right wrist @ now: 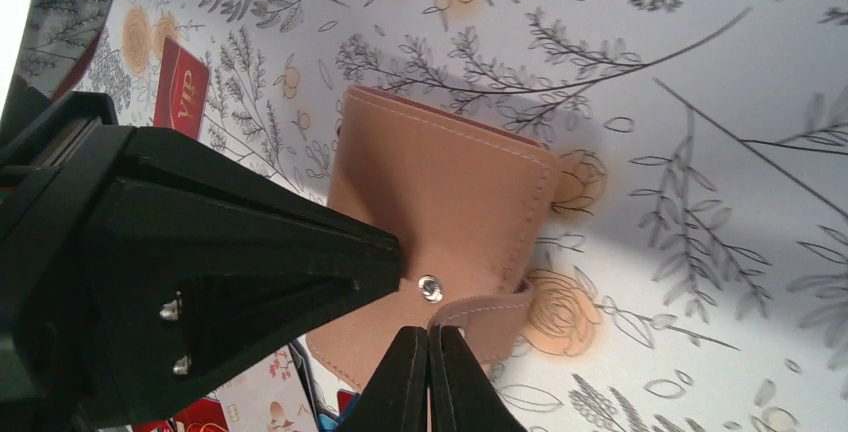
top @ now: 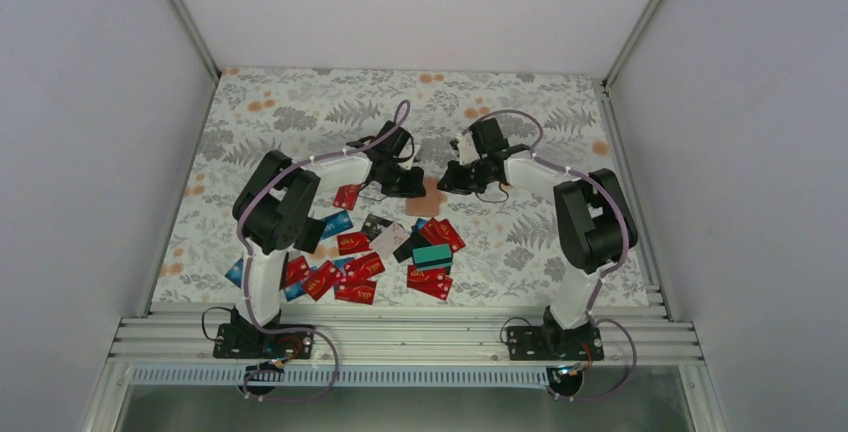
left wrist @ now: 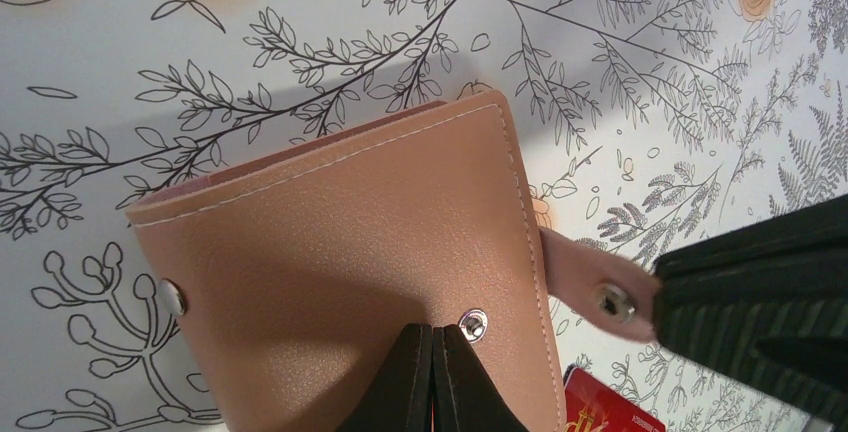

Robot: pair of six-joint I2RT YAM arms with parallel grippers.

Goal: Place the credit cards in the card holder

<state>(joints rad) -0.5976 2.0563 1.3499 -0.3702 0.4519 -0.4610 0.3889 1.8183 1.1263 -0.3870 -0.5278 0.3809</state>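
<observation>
Card holder lies folded on the floral surface between both arms, just beyond the scattered credit cards. On its tan cover, beside a snap, the left end effector rests with fingers pressed together. The right end effector is closed, pinching the holder's unsnapped strap tab.

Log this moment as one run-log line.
left gripper shut at card holder | right gripper shut on strap | credit cards on table
</observation>
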